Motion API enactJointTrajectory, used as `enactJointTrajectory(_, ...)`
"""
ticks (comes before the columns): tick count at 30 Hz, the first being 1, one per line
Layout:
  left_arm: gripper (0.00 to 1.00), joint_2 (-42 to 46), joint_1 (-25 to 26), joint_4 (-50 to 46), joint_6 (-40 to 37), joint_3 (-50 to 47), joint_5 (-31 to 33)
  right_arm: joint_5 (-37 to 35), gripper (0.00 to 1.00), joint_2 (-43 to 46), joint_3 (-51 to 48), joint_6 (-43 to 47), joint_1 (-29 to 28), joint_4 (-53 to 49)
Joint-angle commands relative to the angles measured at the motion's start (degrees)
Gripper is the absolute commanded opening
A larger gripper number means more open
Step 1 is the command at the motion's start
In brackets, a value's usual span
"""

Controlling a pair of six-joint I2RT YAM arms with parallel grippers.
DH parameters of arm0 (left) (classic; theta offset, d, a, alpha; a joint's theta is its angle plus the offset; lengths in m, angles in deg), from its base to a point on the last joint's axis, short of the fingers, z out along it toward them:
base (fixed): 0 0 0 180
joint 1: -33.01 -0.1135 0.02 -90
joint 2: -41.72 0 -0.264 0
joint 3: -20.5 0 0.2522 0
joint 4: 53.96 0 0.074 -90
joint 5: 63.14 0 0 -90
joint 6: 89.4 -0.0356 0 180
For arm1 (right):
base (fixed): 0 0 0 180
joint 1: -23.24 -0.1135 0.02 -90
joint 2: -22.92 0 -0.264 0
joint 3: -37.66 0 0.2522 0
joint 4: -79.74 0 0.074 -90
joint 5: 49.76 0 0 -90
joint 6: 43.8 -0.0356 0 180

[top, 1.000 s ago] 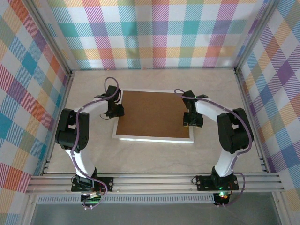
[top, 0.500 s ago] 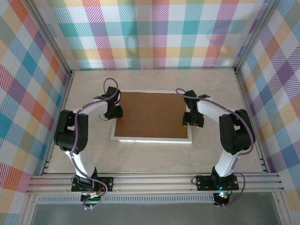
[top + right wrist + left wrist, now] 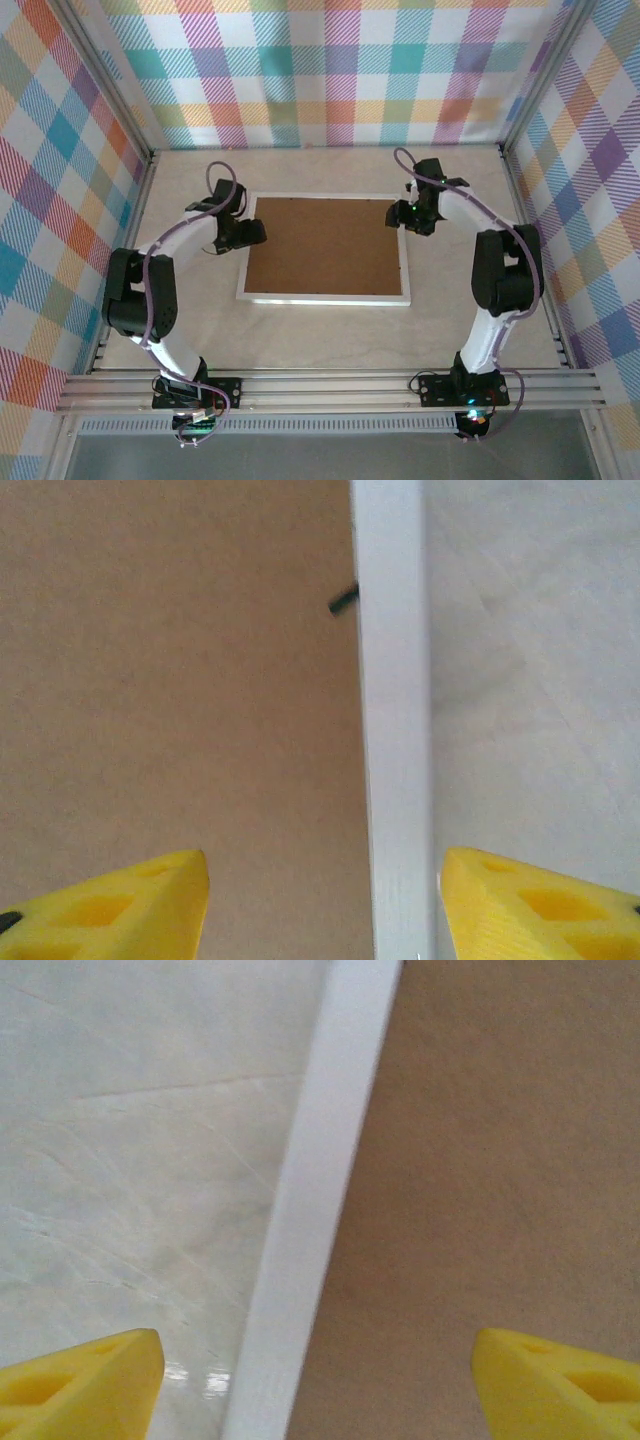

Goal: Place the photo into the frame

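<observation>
The white frame (image 3: 325,298) lies flat in the middle of the table with a plain brown backing board (image 3: 325,245) filling it. The photo is hidden. My left gripper (image 3: 252,232) is open over the frame's left rail (image 3: 310,1220), one yellow finger (image 3: 90,1380) above the table and the other above the board (image 3: 500,1160). My right gripper (image 3: 398,214) is open near the far right corner, straddling the right rail (image 3: 395,730), with nothing held. A small black tab (image 3: 343,600) sits at the board's edge.
Pale marble-look tabletop (image 3: 320,330) surrounds the frame on all sides. Checked walls with metal posts (image 3: 150,160) close the table in at the left, back and right. Both arm bases stand on the near rail (image 3: 320,385).
The left jaws have opened wider. The right gripper has moved along the right rail toward the far corner, and the left one has risen slightly. The frame now lies squarer.
</observation>
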Motion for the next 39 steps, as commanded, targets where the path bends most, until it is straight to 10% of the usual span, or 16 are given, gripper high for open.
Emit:
enactJointTrajectory(1,0.83,2.76,-2.64,-0.73,1.50,-0.29,-0.44,4.13,0.62,-3.36,2.29,5.19,1.01,-0.38)
enactJointTrajectory(21,0.85,4.66,-7.65,3.93,4.99,-2.69,-4.16,-4.09,0.42,-9.25,2.57,10.36,1.47,-4.49)
enactJointTrajectory(29,0.84,1.55,-12.10,4.56,4.01,1.48,-8.89,-2.16,0.02,-8.62,-0.35,13.73,1.47,-3.42)
enactJointTrajectory(39,0.69,-10.49,-12.31,-6.01,-9.50,17.42,-8.74,0.38,0.01,-8.19,-0.50,15.40,1.12,-3.04)
